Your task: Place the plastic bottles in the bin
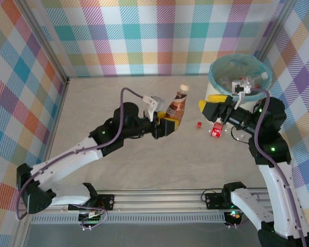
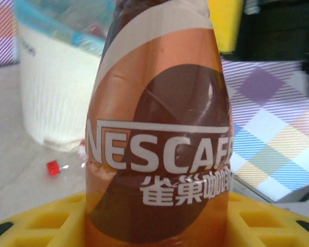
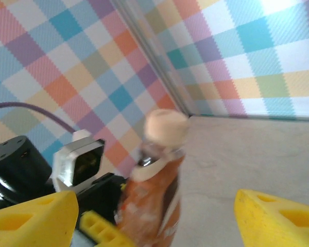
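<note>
Left claw (image 1: 167, 125), yellow-fingered, clenched on the lower body of a brown-and-orange plastic coffee bottle with a cream cap (image 1: 177, 105), held nearly upright and leaning slightly toward the far side above the middle of the pale bench (image 1: 144, 170). The left wrist view confirms the label sitting squarely between the fingers, so the grip looks centred. The right claw (image 1: 208, 109) stands released, jaws wide apart, beside the large round cream-white bin lined with a teal-blue bag (image 1: 212, 77), and faces the bottle. The bin already contains several clear bottles. One small red-labelled bottle (image 1: 216, 131) with a red cap (image 1: 199, 125) lies on the bench near the bin's foot. The step in hand appears to be bringing the coffee bottle to the bin, possibly by handover. To do it well, keep the squeeze firm, raise the bottle clear of the rim, and avoid the right arm. If passing, the right claw should take the neck before the left lets go.
</note>
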Robot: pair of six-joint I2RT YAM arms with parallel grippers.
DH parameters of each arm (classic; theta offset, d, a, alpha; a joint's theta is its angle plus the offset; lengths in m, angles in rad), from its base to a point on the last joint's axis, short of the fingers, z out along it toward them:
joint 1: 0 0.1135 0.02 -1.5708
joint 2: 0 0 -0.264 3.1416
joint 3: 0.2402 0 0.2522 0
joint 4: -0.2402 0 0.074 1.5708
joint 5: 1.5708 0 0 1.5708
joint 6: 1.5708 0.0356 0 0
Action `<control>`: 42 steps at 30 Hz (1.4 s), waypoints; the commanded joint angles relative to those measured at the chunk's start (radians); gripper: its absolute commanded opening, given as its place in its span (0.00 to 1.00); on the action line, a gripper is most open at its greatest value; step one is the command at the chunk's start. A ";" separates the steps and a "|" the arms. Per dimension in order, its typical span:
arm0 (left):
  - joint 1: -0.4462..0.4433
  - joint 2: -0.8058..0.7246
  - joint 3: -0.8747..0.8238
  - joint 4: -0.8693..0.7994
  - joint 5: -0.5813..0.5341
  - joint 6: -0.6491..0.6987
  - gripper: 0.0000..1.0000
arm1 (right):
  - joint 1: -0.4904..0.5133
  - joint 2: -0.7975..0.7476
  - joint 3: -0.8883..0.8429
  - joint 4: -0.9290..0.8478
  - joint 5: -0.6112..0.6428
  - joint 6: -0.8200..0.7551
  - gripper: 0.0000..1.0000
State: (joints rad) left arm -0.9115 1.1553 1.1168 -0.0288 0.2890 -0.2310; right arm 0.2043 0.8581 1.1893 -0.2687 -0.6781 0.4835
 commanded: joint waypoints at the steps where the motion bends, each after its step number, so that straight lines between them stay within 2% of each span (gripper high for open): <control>1: -0.023 -0.039 -0.011 0.047 0.072 0.071 0.52 | 0.037 -0.004 0.021 0.096 -0.083 0.016 0.82; 12: -0.080 -0.034 -0.006 0.008 0.158 0.110 0.52 | 0.164 0.006 0.016 0.059 -0.123 -0.054 0.79; 18: -0.104 -0.012 0.011 -0.024 0.190 0.134 0.52 | 0.182 0.012 0.016 0.057 -0.136 -0.068 0.63; 23: -0.112 -0.006 0.012 -0.029 0.181 0.141 0.52 | 0.187 0.012 0.013 0.047 -0.140 -0.081 0.53; 27: -0.113 -0.012 0.012 -0.026 0.168 0.142 0.53 | 0.185 0.011 0.021 0.020 -0.129 -0.101 0.41; 30: -0.113 -0.017 0.012 -0.022 0.156 0.145 0.53 | 0.185 0.008 0.023 0.017 -0.124 -0.106 0.38; 33: -0.113 -0.022 0.014 -0.022 0.153 0.145 0.54 | 0.185 0.008 0.042 -0.015 -0.095 -0.122 0.30; 37: -0.113 -0.032 0.015 -0.023 0.132 0.145 0.59 | 0.185 0.006 0.085 -0.080 -0.026 -0.141 0.26; 40: -0.113 -0.054 0.014 -0.022 0.082 0.145 0.70 | 0.186 0.005 0.132 -0.132 0.035 -0.150 0.22; 42: -0.113 -0.074 0.011 -0.012 0.041 0.144 0.77 | 0.184 0.011 0.184 -0.195 0.119 -0.163 0.19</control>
State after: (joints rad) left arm -1.0161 1.1294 1.1152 -0.0612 0.3958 -0.0910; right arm 0.3897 0.8745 1.2915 -0.3901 -0.6804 0.3614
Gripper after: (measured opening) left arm 0.758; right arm 0.381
